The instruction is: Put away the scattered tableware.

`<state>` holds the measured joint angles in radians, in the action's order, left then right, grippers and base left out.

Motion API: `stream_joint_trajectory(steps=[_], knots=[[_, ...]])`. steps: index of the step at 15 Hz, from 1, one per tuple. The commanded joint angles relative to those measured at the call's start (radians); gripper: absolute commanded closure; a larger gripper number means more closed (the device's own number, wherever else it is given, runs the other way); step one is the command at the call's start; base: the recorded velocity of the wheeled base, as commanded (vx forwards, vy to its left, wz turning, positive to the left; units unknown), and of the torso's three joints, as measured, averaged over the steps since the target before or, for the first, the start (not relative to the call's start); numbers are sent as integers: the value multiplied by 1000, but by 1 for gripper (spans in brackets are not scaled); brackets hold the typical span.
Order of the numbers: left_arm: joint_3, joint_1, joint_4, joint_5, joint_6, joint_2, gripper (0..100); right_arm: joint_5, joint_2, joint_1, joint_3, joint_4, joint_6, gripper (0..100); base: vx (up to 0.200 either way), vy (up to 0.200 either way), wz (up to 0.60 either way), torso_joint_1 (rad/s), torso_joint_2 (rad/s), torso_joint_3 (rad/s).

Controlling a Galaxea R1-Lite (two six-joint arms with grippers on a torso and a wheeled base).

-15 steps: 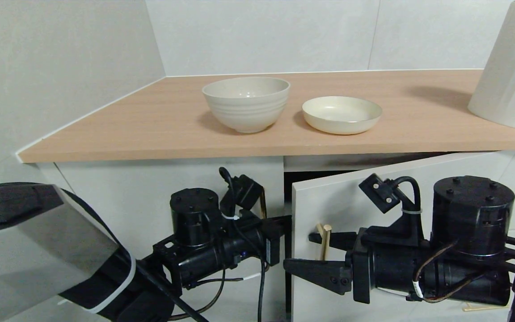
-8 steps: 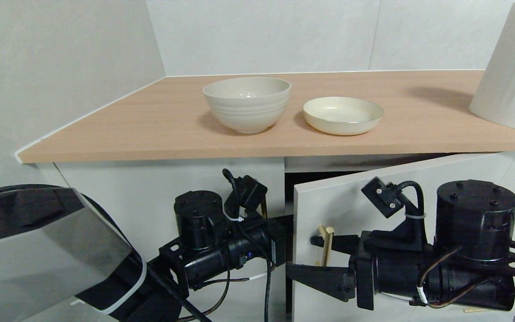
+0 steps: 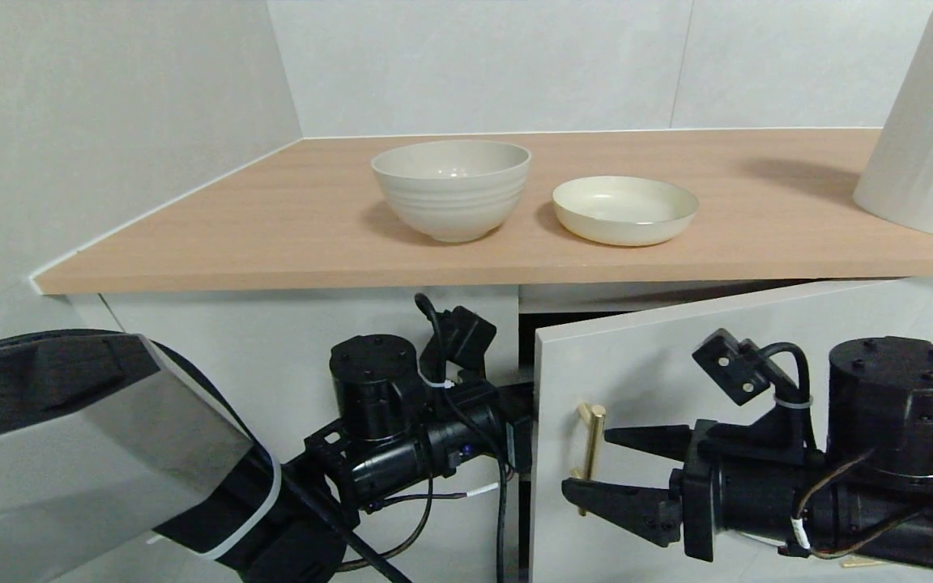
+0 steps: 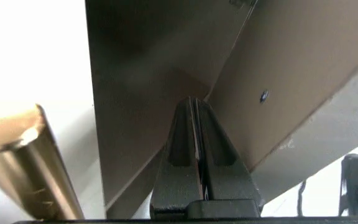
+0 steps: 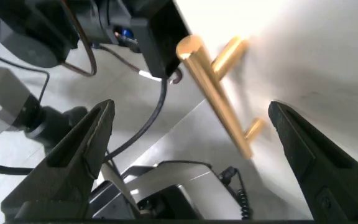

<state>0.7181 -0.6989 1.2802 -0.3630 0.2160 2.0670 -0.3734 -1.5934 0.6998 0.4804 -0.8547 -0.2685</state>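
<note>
A deep cream bowl (image 3: 450, 188) and a shallow cream dish (image 3: 624, 209) stand side by side on the wooden countertop (image 3: 272, 235). Below it, the right cabinet door (image 3: 645, 356) stands ajar with a gold handle (image 3: 592, 441). My right gripper (image 3: 590, 463) is open at that handle (image 5: 219, 93), one fingertip on each side and apart from it. My left gripper (image 3: 525, 402) is pushed into the dark gap beside the door's edge. Its fingers (image 4: 182, 143) are shut on nothing inside the cabinet.
A tall white ribbed shade (image 3: 928, 129) stands on the counter at the far right. White walls close the counter at the back and left. The left cabinet door (image 3: 272, 348) is closed, and a second gold handle (image 4: 27, 168) shows close beside my left gripper.
My right gripper has drawn back to the right, so the handle now sits at its fingertips instead of deep between them. The door has swung slightly wider. The left gripper moved right, further into the gap.
</note>
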Motion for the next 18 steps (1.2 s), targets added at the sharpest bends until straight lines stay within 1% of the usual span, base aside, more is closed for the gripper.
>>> stream_joint_trajectory(steps=[1, 4, 5, 7, 9, 13, 15, 18], knots=[[-2, -10, 1, -8, 3, -7, 100, 4, 96, -22, -9, 54, 2, 0, 0, 0, 0, 0, 0, 0], [-6, -22, 2, -14, 5, -7, 100, 7, 228, -22, 4, 267, 22, 0, 0, 0, 0, 0, 0, 0], [-6, -27, 2, -14, 5, -8, 100, 7, 263, -20, 3, 316, 22, 0, 0, 0, 0, 0, 0, 0], [-14, -33, 4, -14, 5, -11, 100, 7, 314, -22, -9, 368, 20, 0, 0, 0, 0, 0, 0, 0], [-14, -34, 4, -14, 5, -8, 100, 7, 345, -20, -19, 394, 20, 0, 0, 0, 0, 0, 0, 0], [-26, -39, 4, -13, 5, -16, 100, 7, 351, -22, -46, 394, 20, 0, 0, 0, 0, 0, 0, 0], [-39, -39, 4, -13, 5, -36, 100, 7, 349, -20, -45, 396, 20, 0, -200, 0, 0, 5, 2, 12], [-39, -42, 2, -13, 25, -31, 100, 7, 348, -20, -46, 396, 20, 0, -200, 0, 0, 7, 4, 3]])
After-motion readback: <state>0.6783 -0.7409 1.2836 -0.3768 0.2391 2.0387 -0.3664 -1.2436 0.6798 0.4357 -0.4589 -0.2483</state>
